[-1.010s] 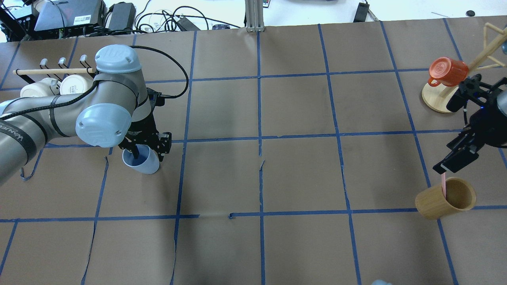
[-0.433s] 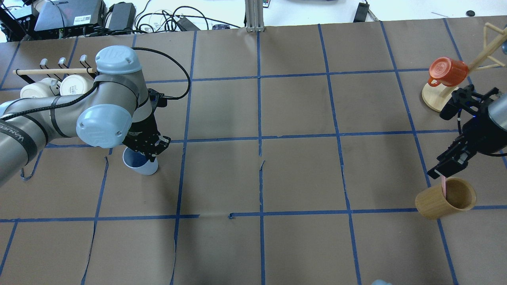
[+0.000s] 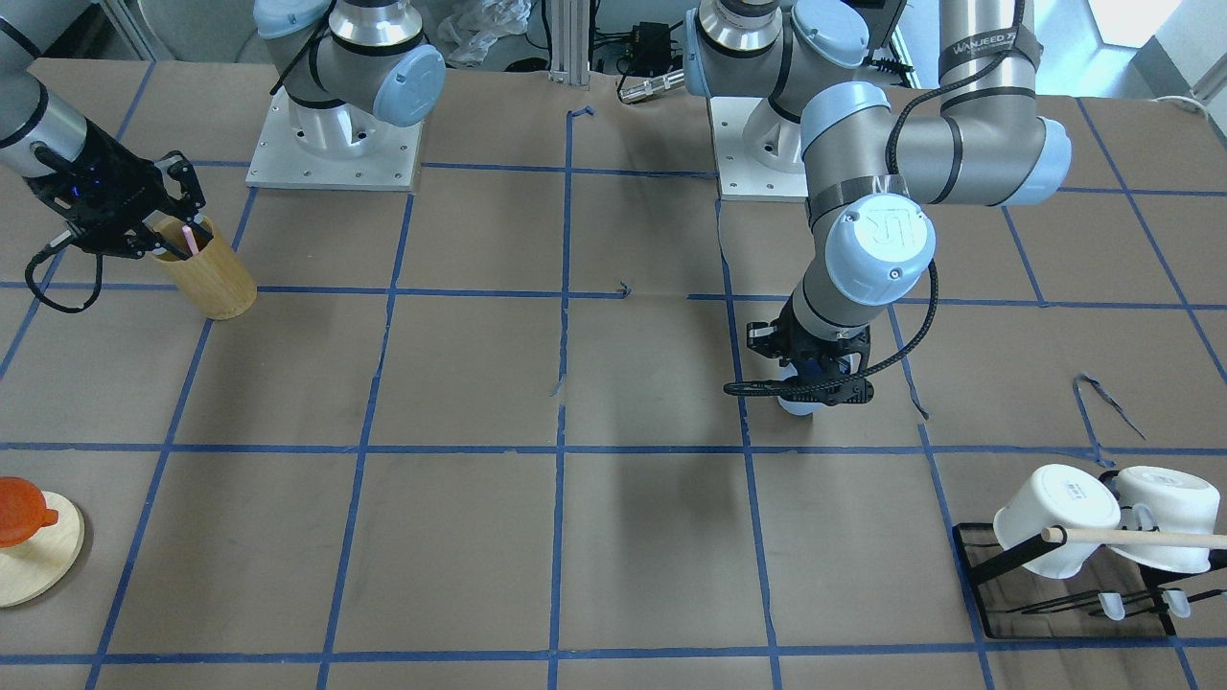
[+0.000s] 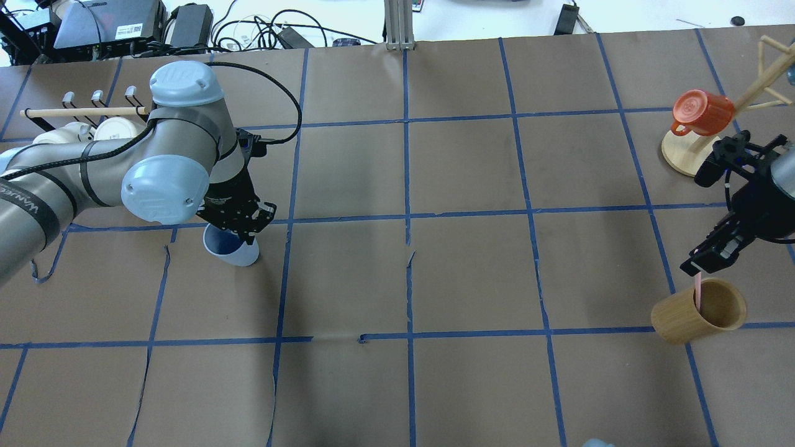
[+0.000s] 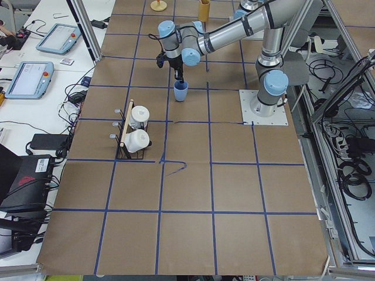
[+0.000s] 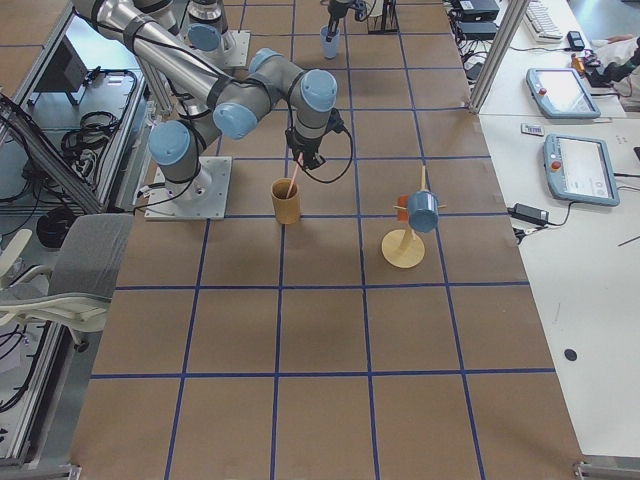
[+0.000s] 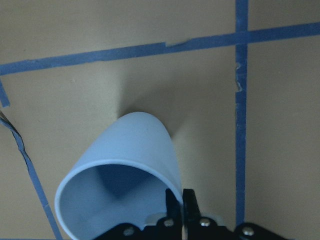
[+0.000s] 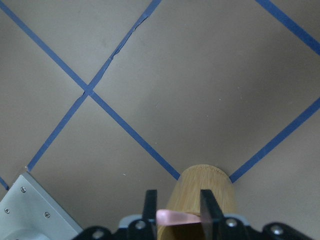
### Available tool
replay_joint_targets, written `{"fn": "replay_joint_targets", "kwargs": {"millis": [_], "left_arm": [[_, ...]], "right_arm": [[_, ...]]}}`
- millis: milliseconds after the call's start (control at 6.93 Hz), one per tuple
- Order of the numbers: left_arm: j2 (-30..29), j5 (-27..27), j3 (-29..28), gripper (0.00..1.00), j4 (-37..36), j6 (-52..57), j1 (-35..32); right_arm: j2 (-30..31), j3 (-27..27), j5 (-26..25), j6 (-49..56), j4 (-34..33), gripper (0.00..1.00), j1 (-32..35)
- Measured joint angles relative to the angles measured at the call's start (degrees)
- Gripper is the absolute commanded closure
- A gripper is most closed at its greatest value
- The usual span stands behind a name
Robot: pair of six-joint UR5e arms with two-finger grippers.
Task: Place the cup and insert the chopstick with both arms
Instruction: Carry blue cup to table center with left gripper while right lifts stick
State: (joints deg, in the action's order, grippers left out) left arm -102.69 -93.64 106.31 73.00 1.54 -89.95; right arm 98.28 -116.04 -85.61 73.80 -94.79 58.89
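On the taped brown surface [image 6: 330, 330], the near arm's right gripper [image 6: 302, 165] hangs over a tan wooden cup [image 6: 287, 207] holding the leaning pink chopstick [image 6: 291, 187], a wooden mug tree [image 6: 405, 246] nearby, the pale blue cup [image 6: 329, 42] far off.

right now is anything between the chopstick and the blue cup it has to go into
Only the wooden cup: the chopstick stands inside it. Across the table to the cup, nothing else visible stands between.

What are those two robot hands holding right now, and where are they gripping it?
The left gripper pinches the blue cup by its rim. The right gripper is closing on the pink chopstick at its top end, its lower part inside the wooden cup.
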Motion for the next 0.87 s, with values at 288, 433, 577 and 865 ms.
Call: {"fn": "replay_joint_targets", "kwargs": {"millis": [288,433,577,865], "left_arm": [[-1.7,4.6,-4.2,1.0,0.2,-12.4,-6.2],[-3.7,7.3,-7.0,1.0,-0.1,-20.1,-9.8],[-6.3,9.3,-10.4,1.0,-0.4,-26.3,-12.9],[-13.2,11.7,-19.1,1.0,-3.8,-35.7,-18.3]], "right_arm": [[0.1,0.5,-0.1,-0.9,0.4,0.75,0.0],[0.1,0.8,-0.1,-1.1,0.6,0.82,0.0],[0.1,1.0,-0.1,-1.1,0.8,0.92,0.0],[0.2,1.4,-0.3,-1.1,1.0,1.0,0.1]]}}
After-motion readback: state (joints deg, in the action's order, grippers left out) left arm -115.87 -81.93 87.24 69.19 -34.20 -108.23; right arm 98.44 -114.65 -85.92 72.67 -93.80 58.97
